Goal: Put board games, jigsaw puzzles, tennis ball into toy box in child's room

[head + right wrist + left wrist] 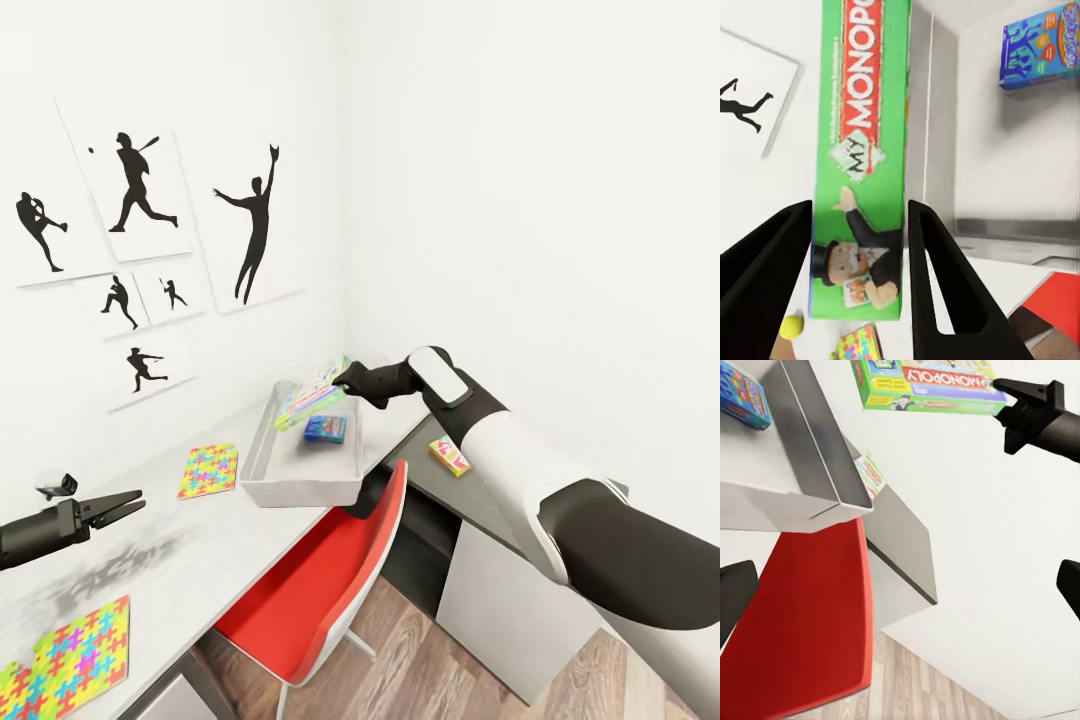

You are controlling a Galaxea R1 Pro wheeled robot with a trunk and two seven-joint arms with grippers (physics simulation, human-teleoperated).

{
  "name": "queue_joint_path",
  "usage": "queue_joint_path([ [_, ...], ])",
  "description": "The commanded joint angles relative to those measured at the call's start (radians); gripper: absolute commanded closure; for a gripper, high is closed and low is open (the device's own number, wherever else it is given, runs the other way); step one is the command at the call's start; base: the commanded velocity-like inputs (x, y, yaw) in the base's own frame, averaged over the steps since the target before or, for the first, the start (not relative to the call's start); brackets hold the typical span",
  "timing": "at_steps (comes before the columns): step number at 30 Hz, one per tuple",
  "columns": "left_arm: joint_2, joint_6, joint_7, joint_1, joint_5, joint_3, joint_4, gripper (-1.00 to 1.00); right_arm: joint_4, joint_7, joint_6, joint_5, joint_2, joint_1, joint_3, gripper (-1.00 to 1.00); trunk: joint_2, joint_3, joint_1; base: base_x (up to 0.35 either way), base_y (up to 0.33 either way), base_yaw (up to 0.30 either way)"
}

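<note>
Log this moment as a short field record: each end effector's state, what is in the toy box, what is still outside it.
right end effector: shut on Monopoly box, held over the toy box
left end effector: open, above the table
in toy box: blue board game
outside: two jigsaw puzzles, small board game on the dark cabinet top, tennis ball

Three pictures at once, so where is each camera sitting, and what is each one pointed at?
Head view: on the robot's head, looking down over the table and toy box; both arms show, left gripper open.
Left wrist view: on the left arm, looking across at the toy box corner and red chair; its own dark fingertips show at the edges.
Right wrist view: on the right arm, looking along its fingers at the Monopoly box they hold.
Shared: all three show the Monopoly box and the blue game box.
</note>
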Motion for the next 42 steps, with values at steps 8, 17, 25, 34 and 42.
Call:
queue_joint_path([
  [8, 0.000, 0.007, -0.004, 0.000, -0.001, -0.001, 0.001, -1.00, 0.024, -0.030, 0.004, -0.014, 0.000, 0.000, 0.002, 1.00, -0.002, -0.002, 0.001, 0.000, 0.000, 0.000],
  [17, 0.000, 0.006, -0.004, 0.000, -0.003, -0.001, 0.001, -1.00, 0.105, -0.029, 0.019, -0.014, 0.000, 0.000, 0.004, 1.00, -0.002, -0.002, 0.001, 0.000, 0.000, 0.000],
  [25, -0.002, 0.006, -0.004, 0.001, -0.003, -0.001, 0.002, -1.00, 0.131, -0.008, 0.033, -0.014, 0.000, 0.000, 0.004, 1.00, -0.002, -0.002, 0.001, 0.000, 0.000, 0.000],
  [34, -0.012, 0.006, -0.004, 0.002, -0.004, -0.001, 0.002, -1.00, 0.135, 0.047, 0.025, -0.008, 0.000, 0.006, 0.005, 1.00, -0.002, -0.002, 0.001, 0.011, 0.008, 0.000],
  [42, -0.018, -0.003, -0.004, 0.002, -0.006, -0.001, 0.002, -1.00, 0.133, 0.048, 0.021, -0.005, 0.000, 0.019, 0.005, 1.00, -0.002, -0.002, 0.001, 0.101, 0.060, 0.005],
])
